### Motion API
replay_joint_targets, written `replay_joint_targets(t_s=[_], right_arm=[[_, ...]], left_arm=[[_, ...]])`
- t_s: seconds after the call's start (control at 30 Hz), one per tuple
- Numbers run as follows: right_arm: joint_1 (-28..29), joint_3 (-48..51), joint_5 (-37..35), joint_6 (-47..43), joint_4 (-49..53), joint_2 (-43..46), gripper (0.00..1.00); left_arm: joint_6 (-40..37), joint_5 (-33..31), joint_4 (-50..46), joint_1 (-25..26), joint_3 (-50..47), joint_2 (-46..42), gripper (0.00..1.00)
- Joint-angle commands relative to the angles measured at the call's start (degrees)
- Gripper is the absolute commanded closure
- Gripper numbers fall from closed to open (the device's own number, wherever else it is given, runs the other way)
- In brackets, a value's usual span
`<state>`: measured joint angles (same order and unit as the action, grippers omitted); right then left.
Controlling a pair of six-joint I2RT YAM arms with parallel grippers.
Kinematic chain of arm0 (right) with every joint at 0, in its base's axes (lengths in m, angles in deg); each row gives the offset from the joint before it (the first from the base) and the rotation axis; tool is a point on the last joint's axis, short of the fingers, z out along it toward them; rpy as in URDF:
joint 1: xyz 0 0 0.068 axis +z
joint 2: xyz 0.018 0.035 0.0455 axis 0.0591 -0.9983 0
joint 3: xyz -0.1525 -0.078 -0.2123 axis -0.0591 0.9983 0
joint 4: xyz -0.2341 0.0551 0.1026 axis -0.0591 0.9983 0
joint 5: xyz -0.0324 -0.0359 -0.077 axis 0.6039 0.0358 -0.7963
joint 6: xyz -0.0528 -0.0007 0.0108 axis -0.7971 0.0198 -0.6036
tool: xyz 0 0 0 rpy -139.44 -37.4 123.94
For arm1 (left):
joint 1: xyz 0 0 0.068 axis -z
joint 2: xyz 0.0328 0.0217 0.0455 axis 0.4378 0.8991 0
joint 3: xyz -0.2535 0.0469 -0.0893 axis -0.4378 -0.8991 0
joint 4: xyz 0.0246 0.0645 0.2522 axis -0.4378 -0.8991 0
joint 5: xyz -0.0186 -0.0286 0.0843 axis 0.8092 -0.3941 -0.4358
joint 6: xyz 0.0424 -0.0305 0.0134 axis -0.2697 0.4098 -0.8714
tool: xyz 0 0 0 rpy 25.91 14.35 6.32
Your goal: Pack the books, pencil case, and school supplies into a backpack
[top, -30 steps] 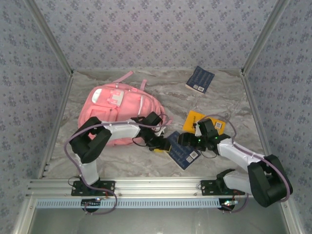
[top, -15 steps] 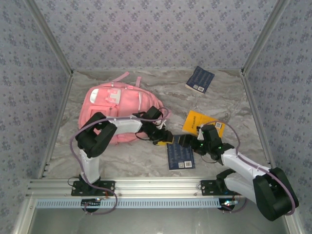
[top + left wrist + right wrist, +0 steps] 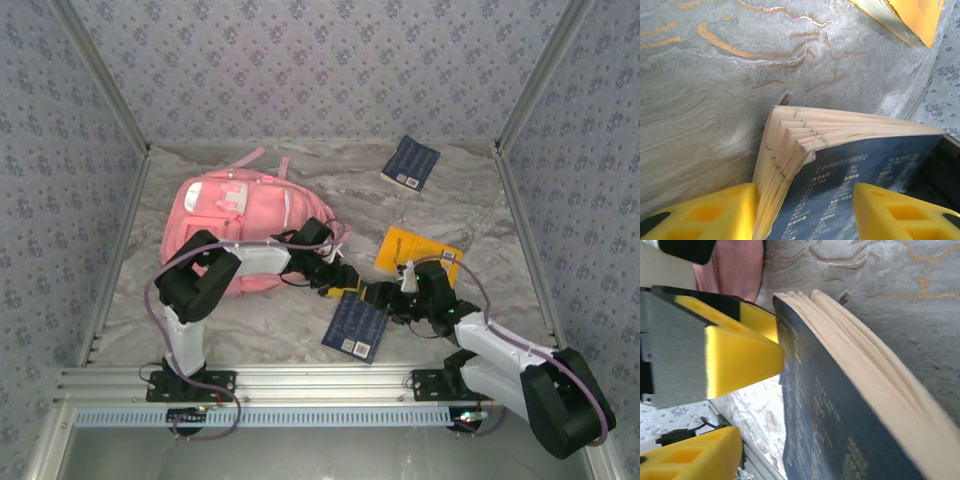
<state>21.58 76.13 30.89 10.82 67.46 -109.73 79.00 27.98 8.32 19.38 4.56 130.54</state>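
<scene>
Reaching bent-elbowed past the backpack's [image 3: 240,215] near edge, the left arm [image 3: 255,262] has its jaws half open around a navy book's [image 3: 355,323] fanned corner (pale cover print unreadable) near the tabletop's [image 3: 250,320] middle, while the low-stretched right arm's [image 3: 490,340] jaws stand spread, one fingertip [image 3: 765,357] touching the cover.

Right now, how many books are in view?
3: a far navy book at the back right, a yellow book right of centre, and a near navy book at the front centre. More may be hidden inside the backpack.
</scene>
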Motion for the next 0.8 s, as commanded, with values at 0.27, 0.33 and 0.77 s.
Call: replay_joint_targets(t_s=[0.27, 0.33, 0.77], right_arm=[[-2.5, -0.9, 0.2, -2.0, 4.9, 2.4, 0.97], [-3.4, -1.4, 1.0, -2.0, 4.1, 4.7, 1.00], [-4.2, -12.8, 15.8, 2.8, -12.7, 8.1, 1.00]], left_arm=[[-0.7, -1.9, -5.3, -2.5, -0.2, -8.1, 0.47], [-1.7, -2.7, -8.0, -2.8, 0.1, -10.8, 0.45], [-14.6, -2.8, -24.9, -5.7, 5.5, -26.0, 0.39]])
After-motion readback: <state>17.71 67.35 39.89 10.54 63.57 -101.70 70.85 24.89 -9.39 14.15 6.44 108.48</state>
